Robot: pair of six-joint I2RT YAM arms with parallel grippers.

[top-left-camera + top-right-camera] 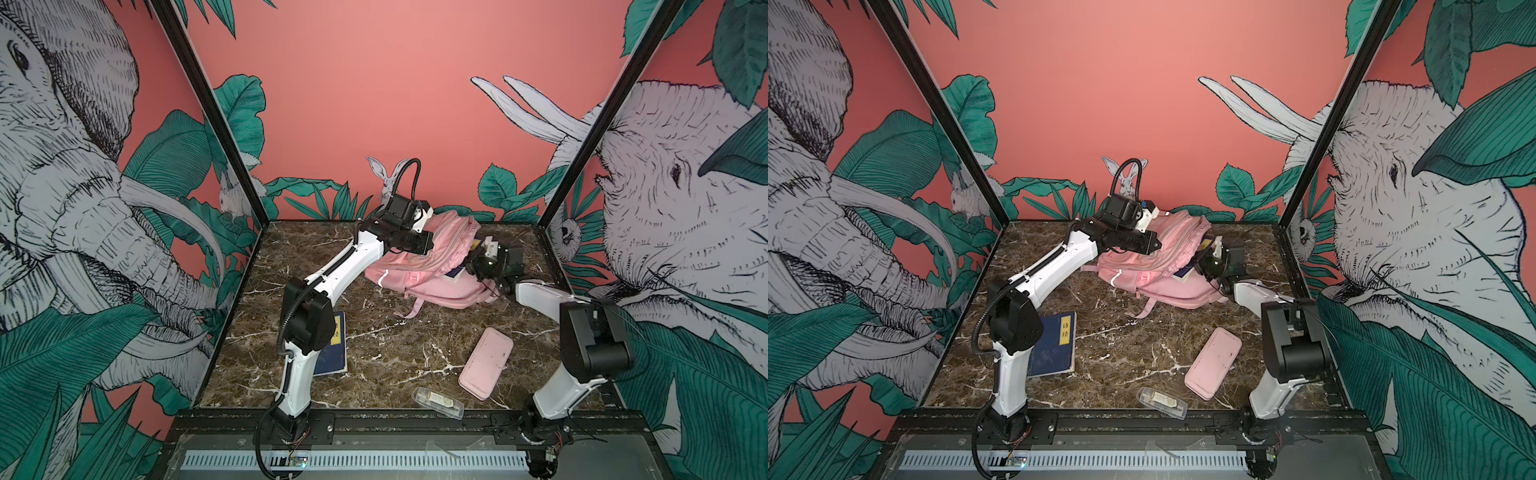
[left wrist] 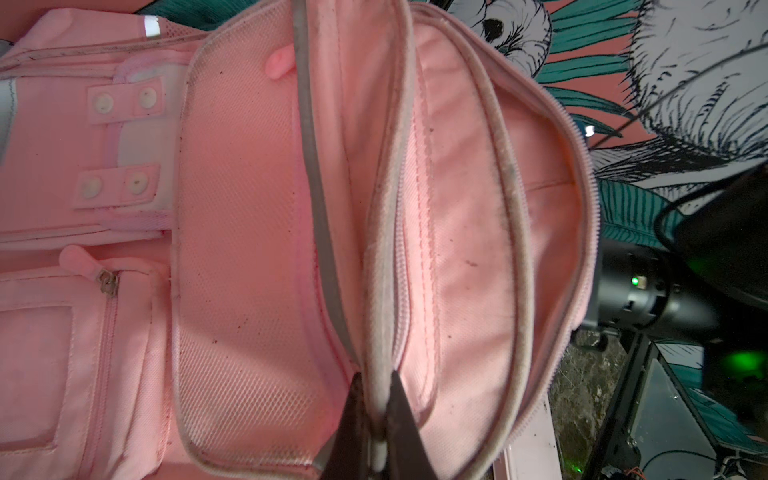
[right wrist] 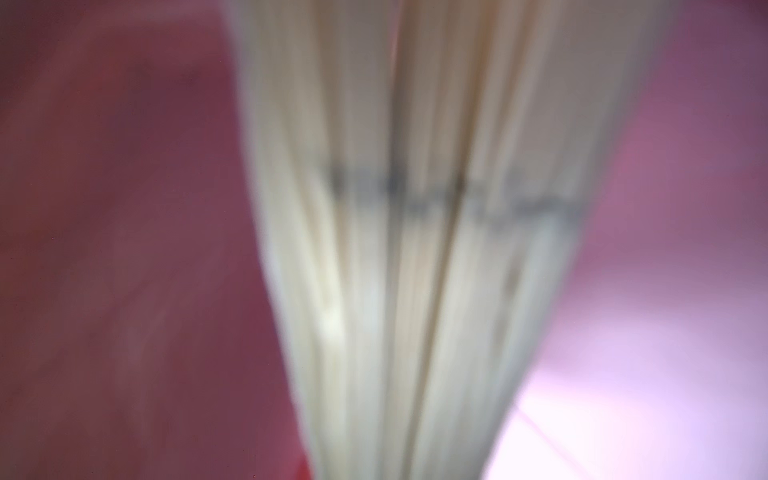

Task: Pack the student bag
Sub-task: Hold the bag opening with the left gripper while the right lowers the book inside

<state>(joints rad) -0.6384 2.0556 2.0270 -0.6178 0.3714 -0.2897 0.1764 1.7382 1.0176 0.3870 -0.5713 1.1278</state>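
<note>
**Both grippers at the student bag's mouth, one book in hand**

The only writing you can read is on the blue book (image 1: 1054, 345), lying flat beside the left arm (image 1: 1054, 262). Its yellow label (image 1: 1065, 331) carries the characters 诗经. The held book (image 1: 1185, 273) also has a yellow patch, too small to read. The print inside the clear box (image 1: 1163, 402) is illegible as well.

Your student bag (image 1: 415, 262) lies at the far middle of the marble table (image 1: 386, 332), close to the rear wall. It is soft pink fabric with a white reflective strip (image 1: 383, 277) on its near side and a strap (image 1: 411, 309) trailing toward you. The left wrist view shows snap tabs, a zipped pocket, mesh lining and grey-soiled piping (image 2: 386, 249) round the open mouth.

Your left gripper (image 2: 376, 382) is pinched tight on that piping, with only the fabric edge between its jaws. Your right gripper (image 1: 1212, 251) is clamped on the held book, which sits tilted at the bag's right side. The right wrist view is blurred and gives you only pale page edges (image 3: 415, 249) between pink surfaces.

For room, bare marble lies between the bag and the pink pencil case (image 1: 486, 361). The clear box sits near the front edge, just beside the pencil case's near end. The right elbow (image 1: 594, 336) stands close to the table's right edge, and the left arm hides part of the blue book in both top views.
</note>
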